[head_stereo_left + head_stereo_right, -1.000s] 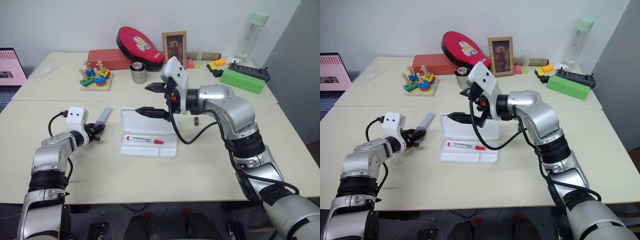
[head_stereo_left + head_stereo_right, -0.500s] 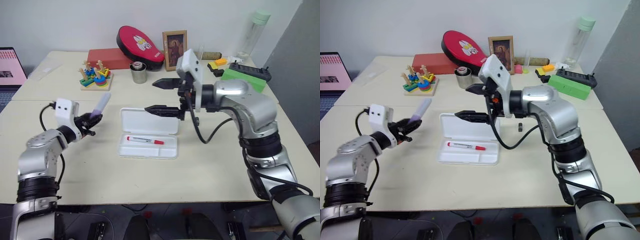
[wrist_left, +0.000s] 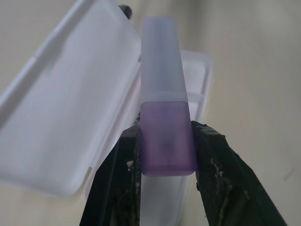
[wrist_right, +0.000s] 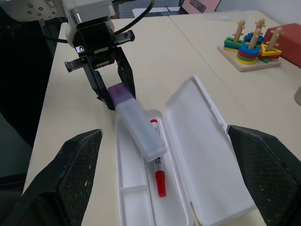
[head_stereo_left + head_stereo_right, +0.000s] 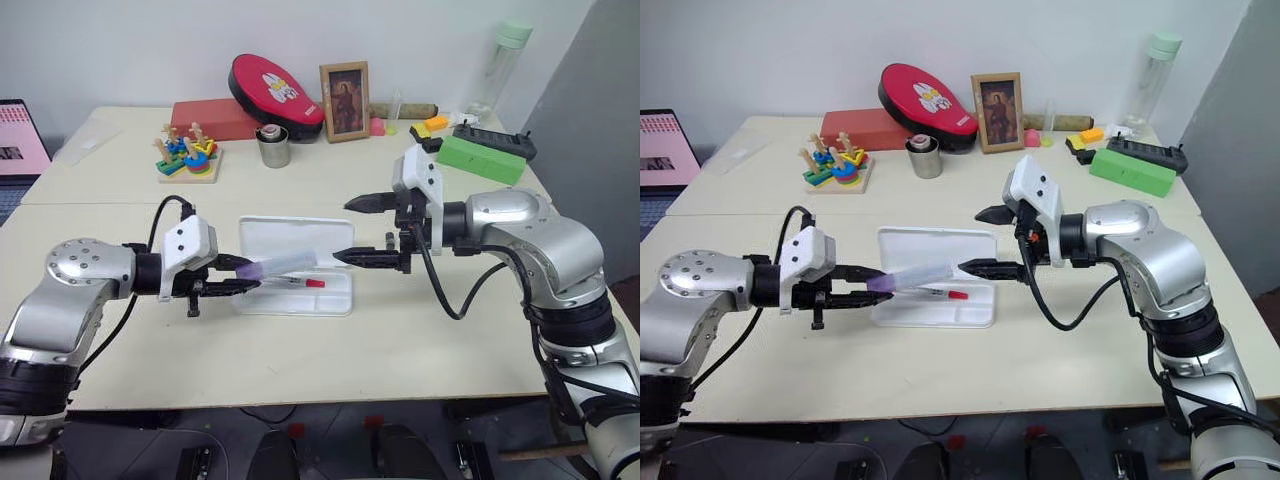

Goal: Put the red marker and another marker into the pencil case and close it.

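- Head views: I see the flat white rectangular plastic pencil case [image 5: 294, 268] lying open on the cream table [image 5: 400, 330], lid back flat. The slim white-barrelled marker with a red cap [image 5: 303, 282] lies in its tray
- My left gripper [image 5: 240, 275] is clamped on the purple end of the short, thick lavender marker [image 5: 282, 265], which reaches out over the case's tray above the red-capped marker
- My right gripper [image 5: 360, 230] hangs just beside the case's far end from the left gripper, its two black fingers wide apart and holding nothing
- Left wrist view: both fingers [image 3: 117, 183] pinch the lavender marker [image 3: 165, 122], its pale end over the open case [image 3: 66, 122]
- Right wrist view: the lavender marker [image 4: 136, 125] hangs slanted above the red-capped marker [image 4: 158, 174] in the case [image 4: 202, 155]; the right gripper's fingers [image 4: 61, 183] stand far apart
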Available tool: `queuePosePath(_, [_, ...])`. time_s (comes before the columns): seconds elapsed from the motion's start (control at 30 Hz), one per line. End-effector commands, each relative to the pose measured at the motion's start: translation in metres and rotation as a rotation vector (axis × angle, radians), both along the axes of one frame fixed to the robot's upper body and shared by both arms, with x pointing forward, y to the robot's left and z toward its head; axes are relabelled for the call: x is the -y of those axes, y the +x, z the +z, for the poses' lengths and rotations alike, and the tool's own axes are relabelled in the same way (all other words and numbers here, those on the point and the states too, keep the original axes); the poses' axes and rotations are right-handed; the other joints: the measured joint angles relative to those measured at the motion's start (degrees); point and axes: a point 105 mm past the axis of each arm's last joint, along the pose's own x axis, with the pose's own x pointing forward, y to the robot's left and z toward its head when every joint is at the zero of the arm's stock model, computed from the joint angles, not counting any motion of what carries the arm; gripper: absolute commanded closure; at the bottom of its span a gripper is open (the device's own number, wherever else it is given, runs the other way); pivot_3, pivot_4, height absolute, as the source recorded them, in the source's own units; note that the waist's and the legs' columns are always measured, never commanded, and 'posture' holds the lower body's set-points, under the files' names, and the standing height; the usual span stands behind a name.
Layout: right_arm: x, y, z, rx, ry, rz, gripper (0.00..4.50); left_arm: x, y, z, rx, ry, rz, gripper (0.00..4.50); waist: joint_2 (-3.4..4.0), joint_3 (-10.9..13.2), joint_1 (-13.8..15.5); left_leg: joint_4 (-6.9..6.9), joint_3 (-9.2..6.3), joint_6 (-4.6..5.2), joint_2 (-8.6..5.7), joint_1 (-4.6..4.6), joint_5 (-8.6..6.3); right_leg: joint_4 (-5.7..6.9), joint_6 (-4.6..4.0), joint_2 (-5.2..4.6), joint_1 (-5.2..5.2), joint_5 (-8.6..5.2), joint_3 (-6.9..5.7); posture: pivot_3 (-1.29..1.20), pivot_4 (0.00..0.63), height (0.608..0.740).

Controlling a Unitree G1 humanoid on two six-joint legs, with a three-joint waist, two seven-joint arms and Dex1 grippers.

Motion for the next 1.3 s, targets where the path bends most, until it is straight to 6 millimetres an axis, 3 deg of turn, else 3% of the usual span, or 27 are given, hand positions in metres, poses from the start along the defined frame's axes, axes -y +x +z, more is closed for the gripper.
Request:
queuePosePath(0.03, [0.000,-0.005,0.008,0.055,0.005,-0.013,0.00,-0.003,0.004,-0.004,0.004,0.074,-0.057,3.29,0.00,0.0,0.1,0.00,0.00,0.00,0.00,0.00,0.00,0.00,0.00,0.00,0.00,0.00,-0.01,0.00,0.150,0.740])
queuePosePath(0.23, [0.003,-0.012,-0.003,0.036,-0.020,-0.029,0.00,-0.003,0.014,-0.019,-0.069,0.182,-0.136,3.29,-0.01,0.0,0.9,-0.04,-0.02,0.03,-0.01,-0.03,-0.02,0.00,-0.04,0.00,-0.01,-0.02,-0.05,0.00,0.150,0.740])
queuePosePath(0.43, [0.002,-0.025,-0.014,0.006,-0.046,-0.012,0.00,-0.001,0.019,-0.024,-0.093,0.214,-0.162,3.29,-0.02,0.0,1.1,0.01,-0.02,0.03,0.02,-0.02,-0.01,0.05,-0.03,0.02,0.00,-0.02,-0.04,0.00,0.150,0.740])
queuePosePath(0.7, [0.002,-0.028,-0.015,-0.003,-0.044,-0.029,0.00,0.002,0.026,-0.027,-0.088,0.243,-0.168,3.29,-0.03,0.0,1.1,0.02,-0.03,0.03,0.02,-0.01,-0.01,0.07,-0.03,0.02,0.02,-0.02,-0.04,0.00,0.150,0.740])
queuePosePath(0.73, [0.002,-0.027,-0.015,-0.003,-0.044,-0.032,0.00,0.002,0.027,-0.026,-0.088,0.241,-0.165,2.94,-0.03,0.0,1.1,0.02,-0.04,0.03,0.02,-0.01,-0.01,0.07,-0.03,0.02,0.03,-0.02,-0.05,0.00,0.150,0.740])
queuePosePath(0.77, [0.002,-0.027,-0.015,-0.003,-0.044,-0.033,0.00,0.003,0.028,-0.026,-0.088,0.237,-0.161,2.94,-0.03,0.0,1.1,0.02,-0.04,0.03,0.02,-0.01,-0.01,0.07,-0.04,0.02,0.03,-0.02,-0.05,0.00,0.150,0.740])
queuePosePath(0.8, [0.001,-0.026,-0.015,-0.004,-0.043,-0.034,0.00,0.003,0.028,-0.026,-0.089,0.235,-0.160,2.59,-0.03,0.0,1.1,0.02,-0.04,0.03,0.02,-0.01,-0.01,0.07,-0.03,0.02,0.03,-0.02,-0.05,0.00,0.150,0.740])
queuePosePath(0.87, [0.001,-0.026,-0.015,-0.004,-0.043,-0.033,0.00,0.004,0.028,-0.026,-0.090,0.233,-0.158,2.38,-0.03,0.0,1.1,0.03,-0.04,0.03,0.02,0.00,-0.01,0.07,-0.03,0.02,0.04,-0.02,-0.05,0.00,0.150,0.740])
queuePosePath(1.2, [0.000,-0.023,-0.015,-0.007,-0.039,-0.033,0.00,0.010,0.024,-0.021,-0.092,0.180,-0.154,0.44,-0.03,0.0,1.0,0.03,-0.05,0.04,0.02,0.00,-0.01,0.09,-0.03,0.02,0.04,-0.02,-0.05,0.00,0.150,0.740])
queuePosePath(1.3, [0.004,-0.006,-0.019,-0.029,-0.024,-0.123,0.00,0.020,0.024,-0.010,-0.077,0.075,-0.143,0.07,-0.04,0.0,1.0,0.04,-0.05,0.04,0.02,0.00,-0.01,0.10,-0.04,0.02,0.04,-0.02,-0.05,0.00,0.150,0.740])
